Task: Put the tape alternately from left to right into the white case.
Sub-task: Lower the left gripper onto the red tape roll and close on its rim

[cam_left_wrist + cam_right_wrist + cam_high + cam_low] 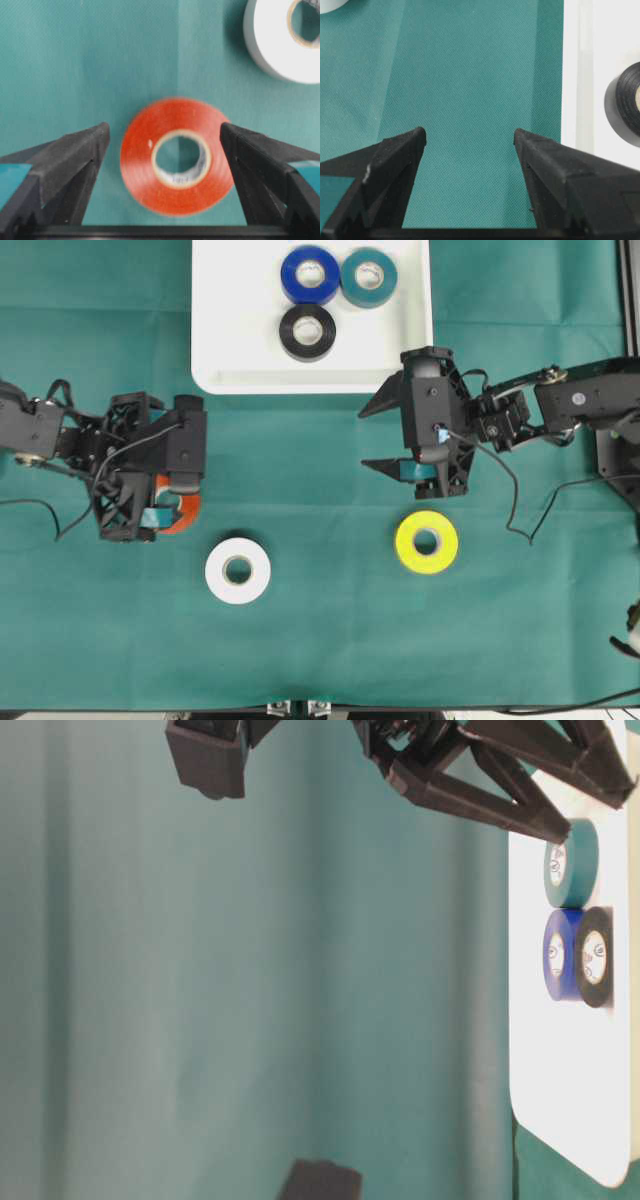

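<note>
- White case (240, 350) lies at the counter's far edge, holding blue, teal and black tape.
- Left end effector (162, 145) spread around the red tape (177, 155), seemingly not touching.
- Right end effector (470, 142) spread, empty.

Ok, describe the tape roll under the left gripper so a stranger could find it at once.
Start at the white case at the top of the green cloth, then drop to the left gripper below its left corner. The red tape roll lies flat between its open jaws, the only red one, up-left of the white roll.
</note>
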You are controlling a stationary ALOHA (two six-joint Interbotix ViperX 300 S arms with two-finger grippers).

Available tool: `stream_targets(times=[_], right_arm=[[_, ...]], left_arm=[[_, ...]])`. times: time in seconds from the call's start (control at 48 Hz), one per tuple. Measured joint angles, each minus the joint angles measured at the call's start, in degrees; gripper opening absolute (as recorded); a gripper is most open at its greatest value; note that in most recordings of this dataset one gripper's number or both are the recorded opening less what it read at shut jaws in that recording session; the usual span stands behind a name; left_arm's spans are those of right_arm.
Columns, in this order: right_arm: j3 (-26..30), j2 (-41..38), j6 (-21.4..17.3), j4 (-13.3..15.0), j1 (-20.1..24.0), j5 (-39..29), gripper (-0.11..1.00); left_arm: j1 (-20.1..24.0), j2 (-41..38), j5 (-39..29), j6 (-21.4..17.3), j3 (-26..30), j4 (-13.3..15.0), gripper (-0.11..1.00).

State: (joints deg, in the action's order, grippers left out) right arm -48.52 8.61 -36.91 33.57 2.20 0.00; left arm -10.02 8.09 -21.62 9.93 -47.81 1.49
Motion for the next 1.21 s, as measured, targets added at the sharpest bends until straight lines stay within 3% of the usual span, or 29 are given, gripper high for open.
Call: stream_targets(times=[0.208,0.959,1.084,1.209], right_arm=[[0.0,0.0,0.0,0.1,0.0,0.0,0.78],[0.0,-0.7,0.1,0.1,0.0,1.4,0.78],[0.1,-0.7,0.1,0.1,0.0,1.4,0.78],[0.1,-0.7,0.0,0.0,0.1,1.4,0.78]], left_arm=[[-0.1,0.3,0.0,0.2,-2.3,0.0,0.65],[1.6,-6.0,2.7,-0.2,-2.3,-0.1,0.64],[1.6,-6.1,2.7,-0.2,-2.3,-0.1,0.53],[1.7,-6.0,2.8,-0.4,-2.3,-0.3,0.19]])
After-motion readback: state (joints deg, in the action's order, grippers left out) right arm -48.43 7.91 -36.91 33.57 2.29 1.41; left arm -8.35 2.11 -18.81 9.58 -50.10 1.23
